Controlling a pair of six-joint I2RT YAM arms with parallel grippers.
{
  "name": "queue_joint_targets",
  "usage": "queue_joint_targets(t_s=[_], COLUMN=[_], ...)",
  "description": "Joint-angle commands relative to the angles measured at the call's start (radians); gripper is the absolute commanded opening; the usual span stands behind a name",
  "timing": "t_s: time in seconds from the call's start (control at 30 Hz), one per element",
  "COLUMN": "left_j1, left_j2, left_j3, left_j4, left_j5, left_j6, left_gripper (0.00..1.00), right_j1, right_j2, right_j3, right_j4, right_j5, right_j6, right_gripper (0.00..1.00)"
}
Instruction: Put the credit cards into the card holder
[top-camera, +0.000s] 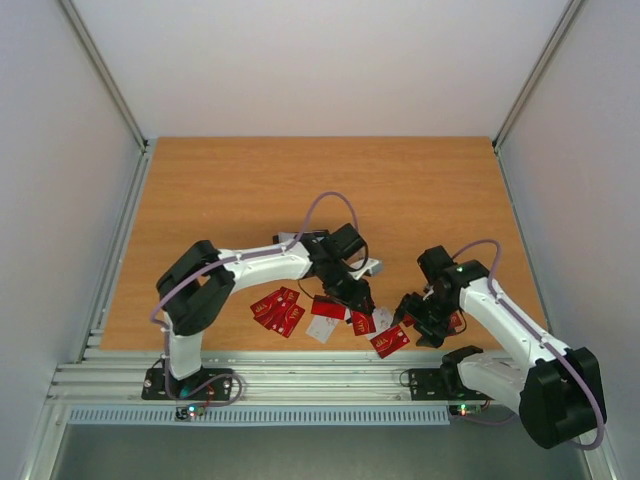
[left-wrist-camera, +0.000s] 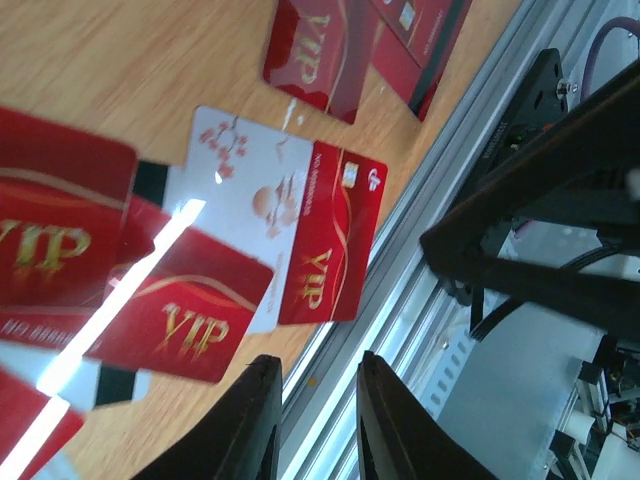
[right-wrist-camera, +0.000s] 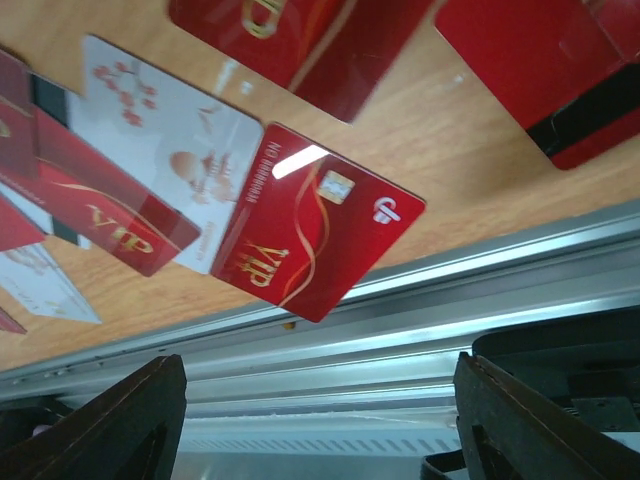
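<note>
Several credit cards, mostly red with gold VIP lettering, lie scattered along the near edge of the wooden table (top-camera: 250, 200). One red card (left-wrist-camera: 290, 230) (right-wrist-camera: 250, 210) (top-camera: 388, 340) partly covers a white card. A red cluster (top-camera: 278, 310) and a pale card (top-camera: 323, 328) lie further left. My left gripper (top-camera: 352, 295) (left-wrist-camera: 317, 360) hovers above the cards with a narrow gap between its jaws and nothing in it. To the right, my right gripper (top-camera: 408, 312) (right-wrist-camera: 318, 365) stands wide open and empty over the table's edge. The card holder is hidden.
An aluminium rail (top-camera: 300, 375) (right-wrist-camera: 400, 330) runs just below the near table edge, close to the cards. The right arm's base (top-camera: 470, 380) sits on it. More red cards (left-wrist-camera: 320, 50) (right-wrist-camera: 540, 70) lie beyond the white and red pair. Walls enclose the table.
</note>
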Motion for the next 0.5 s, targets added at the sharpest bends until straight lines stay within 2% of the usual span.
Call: queue_joint_targets(t_s=[0.0,0.3,0.47], left_j1=[-0.044,-0.067,-0.067], left_j2=[0.086,0.219,0.266], left_j3=[0.099,0.221,0.237], left_j4=[-0.008,-0.073,-0.094], left_j5=[0.019,-0.008,0.000], left_j6=[-0.028,-0.054,-0.049], left_gripper=[0.24,0.21,0.20], right_j1=[-0.010,-0.013,-0.012], right_j2=[-0.046,-0.071,-0.097], right_j3=[-0.073,-0.201,-0.265], right_j4=[0.028,0.175,0.257], right_j5=[-0.038,-0.106,-0.148], right_j6=[0.080,0.139,0.171], right_gripper=[0.74,0.67,0.65])
